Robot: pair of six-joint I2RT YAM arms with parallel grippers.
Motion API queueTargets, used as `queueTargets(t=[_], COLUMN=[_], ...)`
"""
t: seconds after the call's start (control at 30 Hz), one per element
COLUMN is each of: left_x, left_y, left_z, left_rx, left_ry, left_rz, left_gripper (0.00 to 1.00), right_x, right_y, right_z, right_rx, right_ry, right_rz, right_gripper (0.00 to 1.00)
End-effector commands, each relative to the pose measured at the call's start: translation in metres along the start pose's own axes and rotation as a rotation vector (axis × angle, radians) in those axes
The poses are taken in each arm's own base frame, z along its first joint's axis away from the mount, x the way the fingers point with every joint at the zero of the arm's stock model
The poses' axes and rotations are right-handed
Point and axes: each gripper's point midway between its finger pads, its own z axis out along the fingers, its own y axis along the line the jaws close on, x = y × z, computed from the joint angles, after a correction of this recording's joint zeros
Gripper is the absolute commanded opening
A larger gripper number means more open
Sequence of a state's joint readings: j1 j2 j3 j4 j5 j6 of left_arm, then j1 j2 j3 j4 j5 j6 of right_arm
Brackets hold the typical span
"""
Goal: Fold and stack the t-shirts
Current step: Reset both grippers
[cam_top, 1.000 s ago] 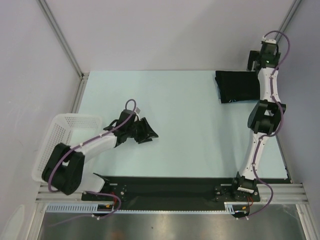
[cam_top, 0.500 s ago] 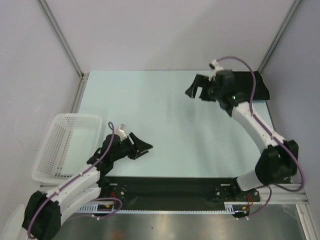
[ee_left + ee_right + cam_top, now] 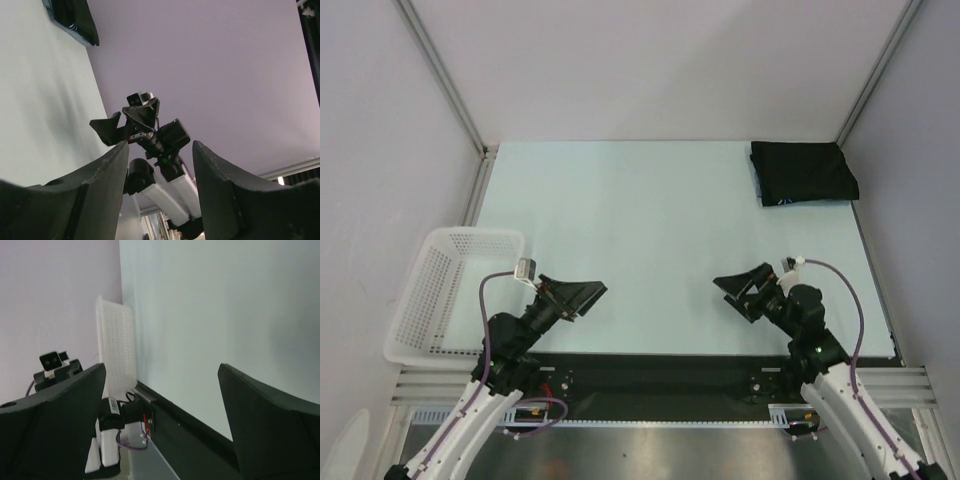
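T-shirts are our concern, but we start nearest. Our left gripper and right gripper hang low by their bases, each with jaws spread and nothing between them. To the left, the white mesh basket sits at the edge of the table, and we see no dark fabric in it. Well beyond, at the far right corner, the black shirts lie folded in one flat pile; we cannot count its layers. We judge the stacking finished or nearly so. Next we need only confirm that no shirt is left.
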State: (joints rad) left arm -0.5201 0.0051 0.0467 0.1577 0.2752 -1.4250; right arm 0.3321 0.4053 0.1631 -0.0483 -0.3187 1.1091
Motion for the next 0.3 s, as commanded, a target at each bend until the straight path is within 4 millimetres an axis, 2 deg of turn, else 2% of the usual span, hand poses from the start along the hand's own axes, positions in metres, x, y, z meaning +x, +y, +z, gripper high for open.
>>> queueTargets(t=[0.0,0.07,0.13,0.2,0.23,0.27], left_x=[0.020,0.022,0.025,0.022,0.020,0.017], left_y=[0.081,0.075,0.062,0.046,0.029,0.015], left_z=[-0.007,-0.007,-0.007,-0.006,-0.007,-0.009], left_rx=[-0.116,-0.086,-0.028,0.034,0.103,0.157], left_ry=[0.046,0.067,0.088,0.077,0.067,0.059], left_rz=[-0.078,-0.065,-0.053,-0.062,-0.060,-0.090], left_gripper=[0.60,0.60,0.60,0.60,0.60,0.61], right_x=[0.009,0.019,0.025,0.033,0.035,0.034], right_y=[-0.014,-0.035,-0.041,-0.032,-0.027,-0.003], right_z=[-0.013,-0.017,-0.018,-0.015,-0.015,-0.018], right_rx=[0.006,0.054,0.076,0.024,0.001,-0.111], right_ry=[-0.025,-0.014,0.007,0.072,0.083,0.106], right_rz=[0.180,0.209,0.210,0.191,0.197,0.167], right_gripper=[1.00,1.00,1.00,1.00,1.00,1.00])
